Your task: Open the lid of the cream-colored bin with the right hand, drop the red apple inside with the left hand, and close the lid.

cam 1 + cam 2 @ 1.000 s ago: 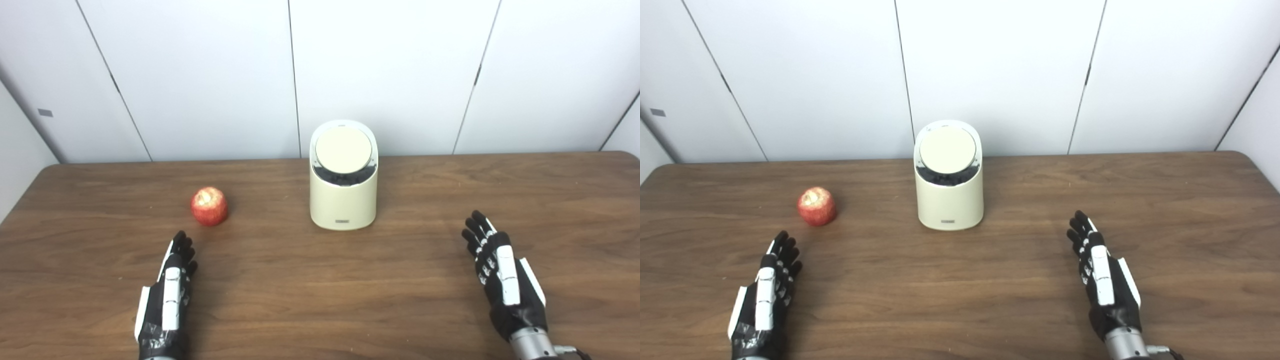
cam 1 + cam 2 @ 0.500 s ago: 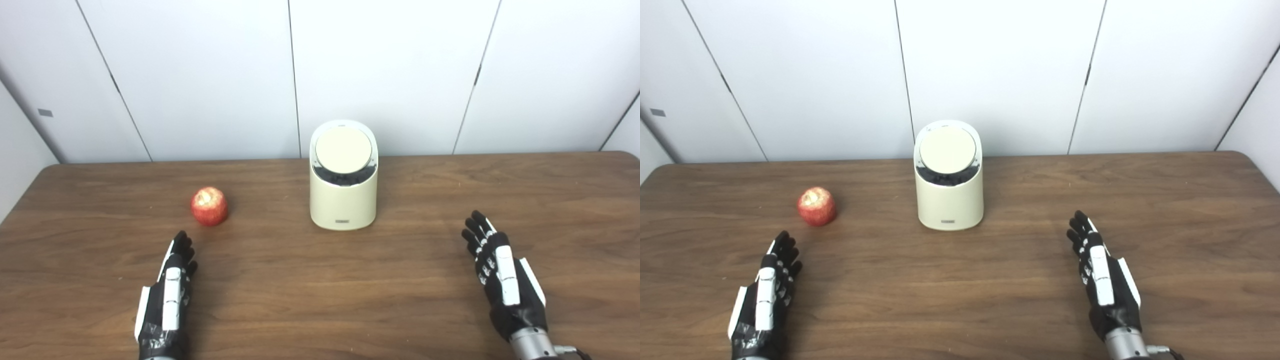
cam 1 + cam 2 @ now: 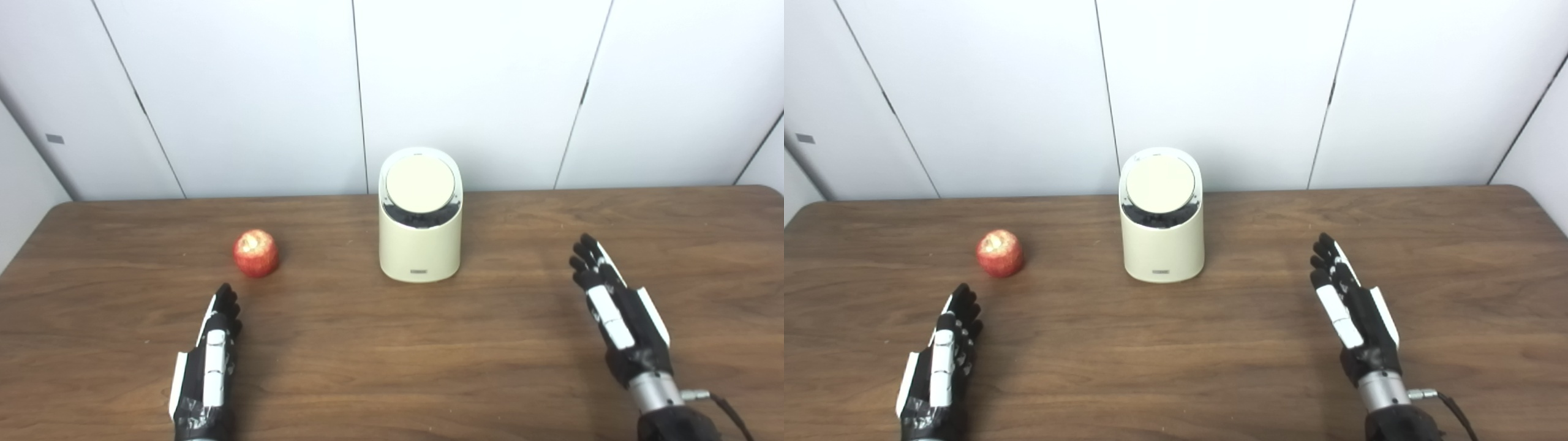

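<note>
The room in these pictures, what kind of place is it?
Probably a robot test room, not a home: a wooden table set against plain white wall panels, with only a cream-colored bin and a red apple on it.

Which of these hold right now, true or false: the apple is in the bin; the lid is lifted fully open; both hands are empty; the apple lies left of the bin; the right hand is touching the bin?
1. The red apple is in the cream-colored bin. False: it lies on the table.
2. The lid is lifted fully open. False: it sits on top of the bin.
3. Both hands are empty. True: left hand and right hand hold nothing.
4. The apple lies left of the bin. True.
5. The right hand touches the bin. False: it is well apart.
</note>
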### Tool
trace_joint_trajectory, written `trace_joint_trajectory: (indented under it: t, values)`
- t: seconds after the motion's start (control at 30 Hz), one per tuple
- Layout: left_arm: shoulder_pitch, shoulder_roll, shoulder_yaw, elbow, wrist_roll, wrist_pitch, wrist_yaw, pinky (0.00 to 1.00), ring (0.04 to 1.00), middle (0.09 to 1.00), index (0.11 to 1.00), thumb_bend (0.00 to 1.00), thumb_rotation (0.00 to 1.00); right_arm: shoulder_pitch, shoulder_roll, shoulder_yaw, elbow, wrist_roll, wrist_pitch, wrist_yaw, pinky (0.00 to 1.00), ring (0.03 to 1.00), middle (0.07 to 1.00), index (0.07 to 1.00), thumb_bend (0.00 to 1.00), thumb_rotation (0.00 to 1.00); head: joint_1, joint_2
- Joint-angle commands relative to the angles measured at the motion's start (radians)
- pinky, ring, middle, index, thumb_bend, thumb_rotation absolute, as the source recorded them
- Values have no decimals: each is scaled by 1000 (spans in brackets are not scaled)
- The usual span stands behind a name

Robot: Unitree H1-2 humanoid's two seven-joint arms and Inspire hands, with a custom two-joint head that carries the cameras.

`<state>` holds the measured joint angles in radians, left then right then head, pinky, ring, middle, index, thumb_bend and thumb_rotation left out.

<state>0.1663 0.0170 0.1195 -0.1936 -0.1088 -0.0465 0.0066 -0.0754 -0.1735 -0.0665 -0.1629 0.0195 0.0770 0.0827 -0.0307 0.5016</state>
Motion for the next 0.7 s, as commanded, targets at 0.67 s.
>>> trace_joint_trajectory:
  t: [0.67]
  values:
    - [17, -18, -22, 21, -2, -43, -9, 1000, 1000, 1000, 1000, 446, 978, -456, 15, 135, 57, -339, 191, -43, 862, 946, 951, 941, 969, 561, 13, -69]
